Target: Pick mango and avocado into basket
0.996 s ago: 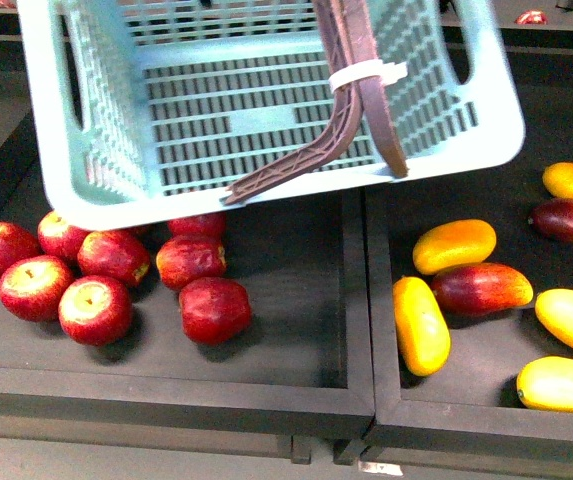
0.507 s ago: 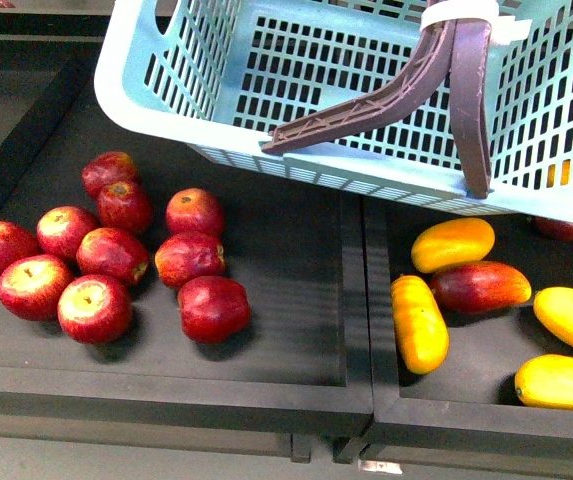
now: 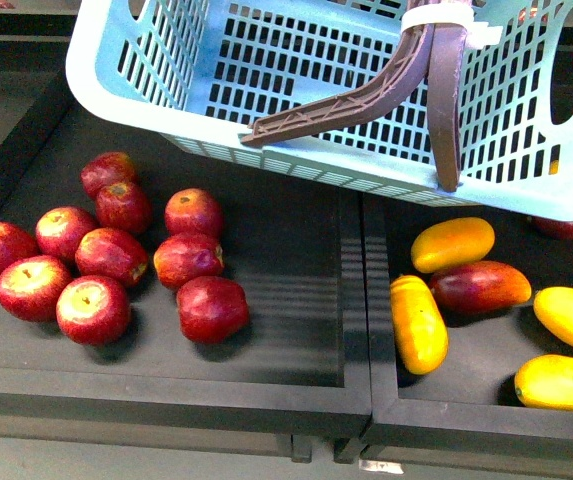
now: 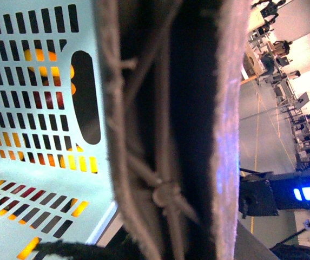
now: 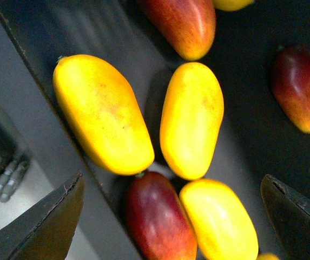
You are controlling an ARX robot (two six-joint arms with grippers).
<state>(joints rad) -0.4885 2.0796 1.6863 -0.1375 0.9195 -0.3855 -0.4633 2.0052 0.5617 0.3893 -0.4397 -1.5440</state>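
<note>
The pale turquoise basket [image 3: 266, 70] hangs tilted across the top of the front view, its brown handles [image 3: 444, 100] bound with a white tie. My left gripper [image 4: 171, 238] is shut on the brown handle [image 4: 160, 135], which fills the left wrist view beside the slotted basket wall [image 4: 30, 108]. Yellow mangoes [image 3: 419, 323] lie in the right bin. My right gripper [image 5: 173, 222] is open above them, its fingertips [image 5: 52, 222] spread over a yellow mango [image 5: 217, 219] and a red-and-yellow one [image 5: 157, 222]. No avocado is in view.
Several red apples [image 3: 116, 255] lie in the left black bin. A raised divider [image 3: 356, 300] separates it from the mango bin. More yellow mangoes [image 5: 103, 114] and red-and-yellow mangoes [image 3: 481, 287] lie close together. The bin's front rim [image 3: 166, 385] runs along the bottom.
The basket has swung up and to the right, uncovering the back apples, and now hangs over the back of the mango bin. The fruit has not moved.
</note>
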